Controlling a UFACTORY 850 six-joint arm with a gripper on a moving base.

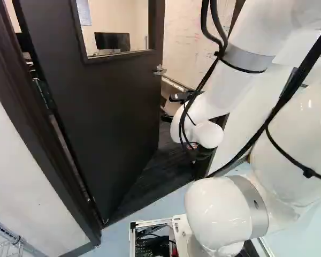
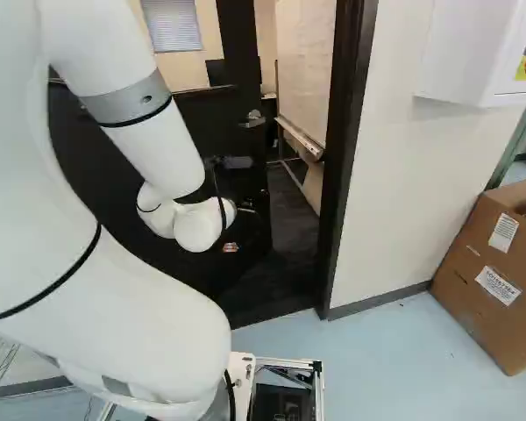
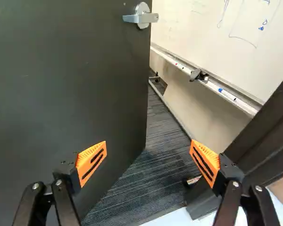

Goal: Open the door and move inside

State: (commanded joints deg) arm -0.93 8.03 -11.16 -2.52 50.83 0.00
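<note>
Presently, your gripper [image 3: 148,145] gapes, holding nothing. Door [image 3: 61,94] likely heavy, smooth-swinging; push flat near its free edge, below the lever [image 3: 141,18].

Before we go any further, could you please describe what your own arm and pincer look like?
My arm is glossy white with rounded joints and grey bands. Black cables run along it, with black ties around it. The pincer is black, with two fingers, silvery screws and ridged, slotted orange pads.
</note>
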